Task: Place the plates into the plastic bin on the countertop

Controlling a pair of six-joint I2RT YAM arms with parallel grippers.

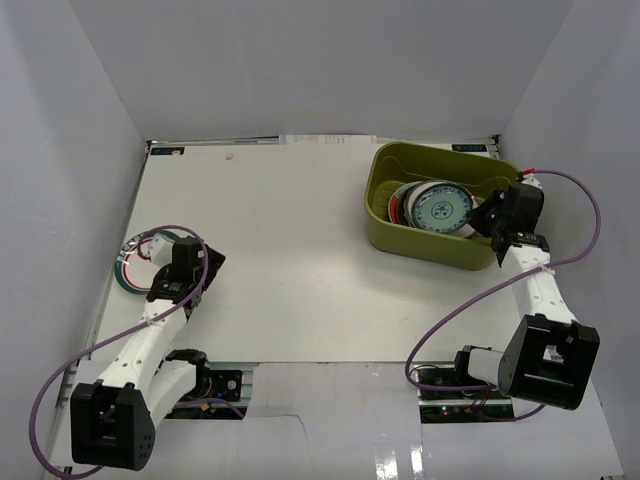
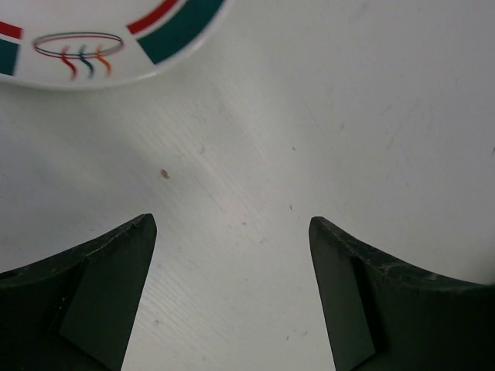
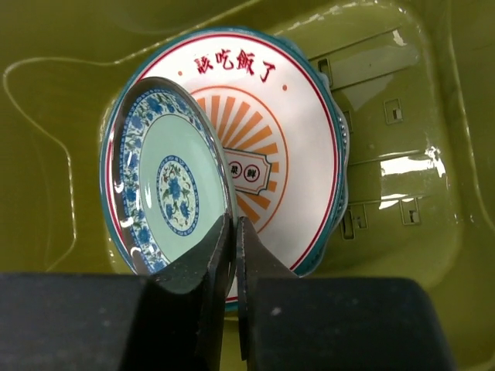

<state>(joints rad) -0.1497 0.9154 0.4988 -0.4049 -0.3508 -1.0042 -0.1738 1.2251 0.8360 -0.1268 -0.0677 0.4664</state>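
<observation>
The right hand pinches the small teal plate by its rim, tilted just beyond the fingertips over the orange sunburst plate in the plastic bin, while the left hand stands open, the red-and-teal plate just ahead.

The middle of the worktop is open between the arms. At the far right, the plastic bin walls in the right pincer, which is pinched on the tilted small teal plate over the orange sunburst plate. Slotted bin floor shows beside the stack. The left pincer, jaws spread, hangs over open worktop. The red-and-teal plate lies just ahead, near the left wall.
</observation>
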